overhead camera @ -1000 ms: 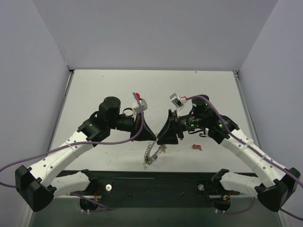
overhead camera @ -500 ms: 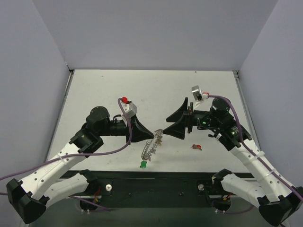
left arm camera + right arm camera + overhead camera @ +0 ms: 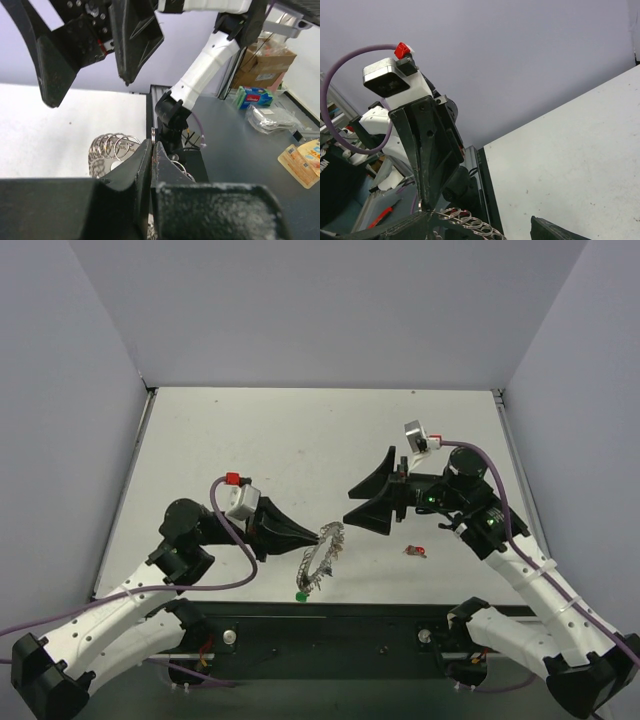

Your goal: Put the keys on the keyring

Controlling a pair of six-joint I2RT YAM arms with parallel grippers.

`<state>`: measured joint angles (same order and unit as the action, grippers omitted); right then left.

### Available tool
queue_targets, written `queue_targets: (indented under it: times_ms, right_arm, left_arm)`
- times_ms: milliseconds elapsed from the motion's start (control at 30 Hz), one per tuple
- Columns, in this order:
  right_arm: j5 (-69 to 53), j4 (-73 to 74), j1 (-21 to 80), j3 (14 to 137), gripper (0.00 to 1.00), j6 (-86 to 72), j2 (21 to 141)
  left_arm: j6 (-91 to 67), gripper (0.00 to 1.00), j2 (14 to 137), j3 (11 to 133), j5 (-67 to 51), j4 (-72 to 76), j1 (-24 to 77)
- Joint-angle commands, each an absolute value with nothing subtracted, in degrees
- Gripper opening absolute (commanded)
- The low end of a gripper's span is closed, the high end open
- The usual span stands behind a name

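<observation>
**Moment just after a release.** Within the last second the right tool [image 3: 349,507], earlier held close against the left tool [image 3: 316,533] at the keyring [image 3: 320,560], has been spread wide and drawn back to its own side. Nothing is now held between its fingers. Over the same interval the left tool has been raised a little and turned, and the keyring has been carried along with it. A green key [image 3: 300,594], not seen while the two tools were together, is now shown just below the lower end of the keyring. From this it cannot be judged whether a key has just been passed to the ring. Whether it is threaded on or merely lies on the surface [image 3: 250,430] cannot be told from the overhead view. A red key [image 3: 415,551] is left lying on the surface to the right of the keyring, so the task is judged unfinished.

The left tool is seen pressed together, with a wire loop of the keyring's rim pinched at its very tips, as the left wrist view confirms. The keyring hangs from those tips, down and toward the near edge. It is kept apart from the spread right tool, which is pointed at it from the right across a gap
</observation>
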<state>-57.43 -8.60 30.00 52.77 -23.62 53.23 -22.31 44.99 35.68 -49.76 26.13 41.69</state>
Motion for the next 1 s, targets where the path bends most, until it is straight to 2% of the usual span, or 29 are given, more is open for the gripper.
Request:
queue_targets:
  times_ms: [0,233,467,633,767,967]
  right_arm:
    - [-60.47,-13.01,29.27,52.47,0.82,-23.29,51.94]
    - [-61.35,-12.83,28.48,51.86,0.82,-23.20,51.33]
    - [-61.08,-12.83,27.78,51.24,0.82,-23.38,50.98]
    - [-61.17,-12.48,27.86,51.33,0.82,-23.82,49.31]
    - [-60.30,-8.89,28.47,52.91,0.77,-22.68,49.74]
    - [-54.33,-5.72,33.65,53.79,0.75,-19.52,49.74]
  left_arm:
    - [-26.36,0.00,44.65,34.63,-53.69,43.84,42.01]
    - [-34.09,0.00,46.84,33.40,-58.80,59.22,42.01]
    - [-34.37,0.00,47.99,33.84,-58.36,59.06,41.92]
    - [-29.36,0.00,47.29,34.89,-54.41,49.94,41.92]
    - [-25.32,0.00,46.58,37.17,-47.75,40.36,41.92]
    - [-24.09,0.00,47.02,39.55,-41.41,33.59,41.92]
